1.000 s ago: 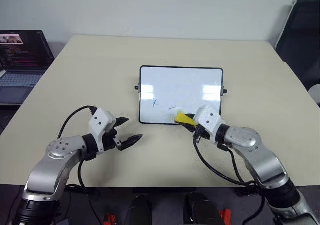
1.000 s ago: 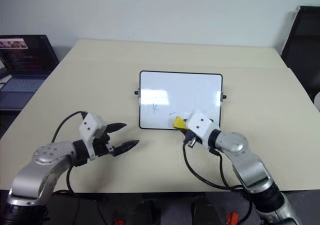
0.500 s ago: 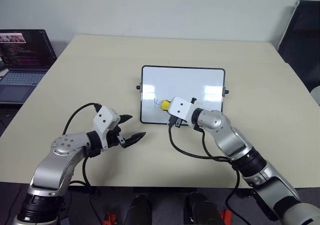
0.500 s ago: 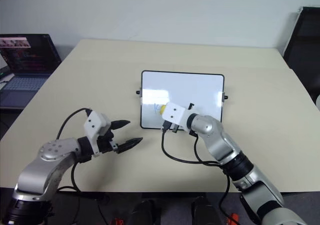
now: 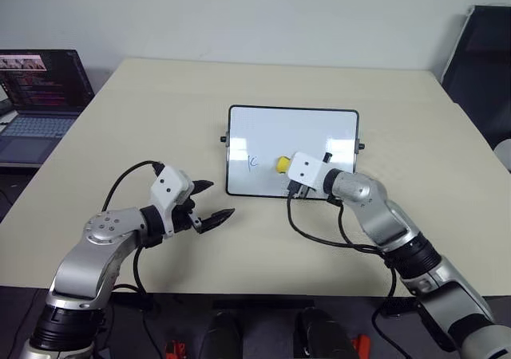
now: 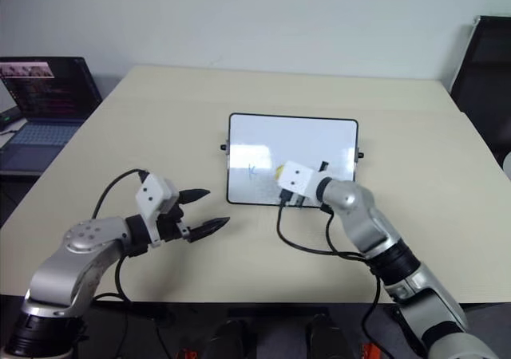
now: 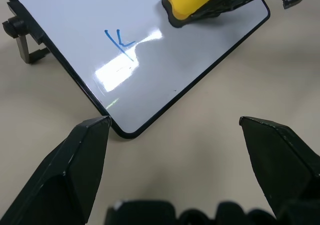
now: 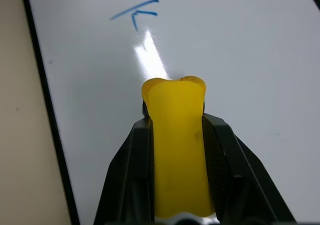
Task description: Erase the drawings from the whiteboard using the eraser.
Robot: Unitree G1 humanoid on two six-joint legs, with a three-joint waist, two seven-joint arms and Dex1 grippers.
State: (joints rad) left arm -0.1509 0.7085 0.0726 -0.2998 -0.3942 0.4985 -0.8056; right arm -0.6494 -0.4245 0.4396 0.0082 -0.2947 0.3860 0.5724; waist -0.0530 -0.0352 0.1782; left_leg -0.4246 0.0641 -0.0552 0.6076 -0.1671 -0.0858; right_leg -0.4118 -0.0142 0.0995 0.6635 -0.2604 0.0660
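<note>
Right pincer (image 8: pixel 175 135) clamped on small yellow block eraser (image 8: pixel 179 150), over glossy black-framed whiteboard (image 5: pixel 319 132) beside blue K-like drawing (image 7: pixel 120 41); left pincer (image 5: pixel 214 201) spread wide, empty.

Two head views look forward and down from above the near edge of the worktop (image 5: pixel 144 120), a stereo pair slightly offset sideways; both take in the whole whiteboard (image 5: pixel 293 132), both arms, a laptop (image 5: pixel 40 80) at far left.

Left wrist view sits low, close to the worktop, looking along the left claw (image 7: pixel 175 150) at the whiteboard's near corner (image 7: pixel 125 130) and one blue mark (image 7: pixel 120 42).

Right wrist view is very close, looking down along the right claw (image 8: pixel 177 150) onto the whiteboard face. Both wrist views share that mark (image 8: pixel 137 10) and the yellow eraser (image 8: pixel 177 150).
</note>
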